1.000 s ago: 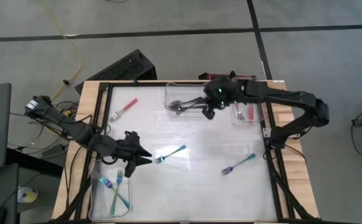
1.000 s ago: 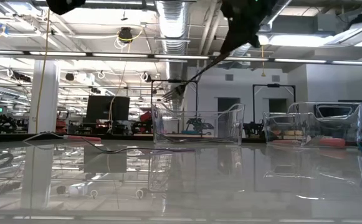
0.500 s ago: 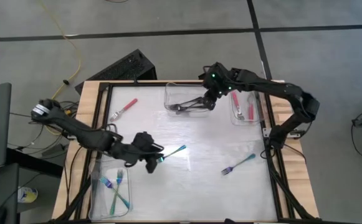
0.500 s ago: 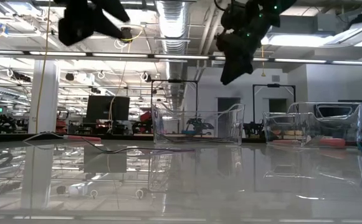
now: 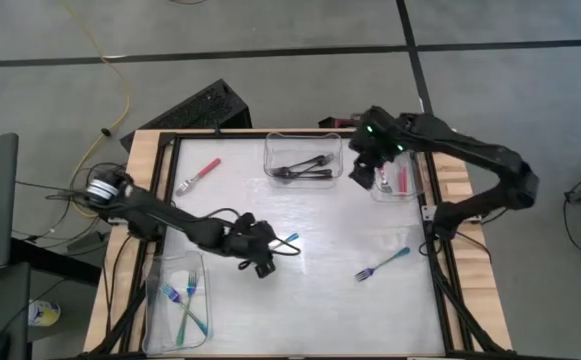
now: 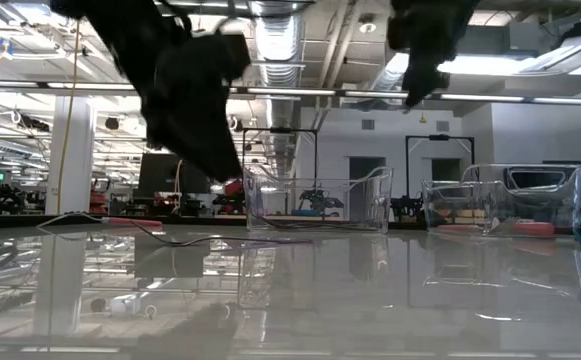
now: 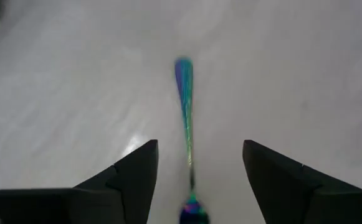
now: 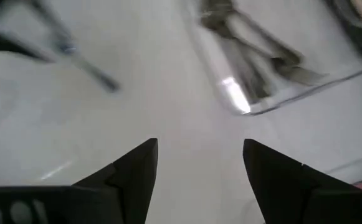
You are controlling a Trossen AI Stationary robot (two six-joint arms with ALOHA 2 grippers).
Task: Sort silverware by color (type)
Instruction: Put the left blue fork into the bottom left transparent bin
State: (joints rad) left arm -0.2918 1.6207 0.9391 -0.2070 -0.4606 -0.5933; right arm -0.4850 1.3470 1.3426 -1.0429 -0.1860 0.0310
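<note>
White surface point(image 5: 310, 300) carries clear bins. Left gripper point(image 5: 262, 255) sits mid-surface, fingers point(image 7: 128, 180) spread open either side of a teal fork point(image 7: 185, 106), not touching it. Right gripper point(image 5: 365, 172) hangs empty between the back-centre bin point(image 5: 268, 160), holding dark forks point(image 5: 305, 166), and the right bin with red forks point(image 5: 402, 178); fingers open. Another teal fork point(image 5: 382, 264) lies right of centre, a red fork point(image 5: 199, 175) back left, more teal forks point(image 5: 185, 305) in the front-left bin.

The left gripper point(image 5: 266, 254) reaches low across the table's middle, fingers point(image 7: 131, 177) spread. The right gripper point(image 5: 362, 172) hangs raised at the far right, fingers point(image 8: 134, 174) parted.
</note>
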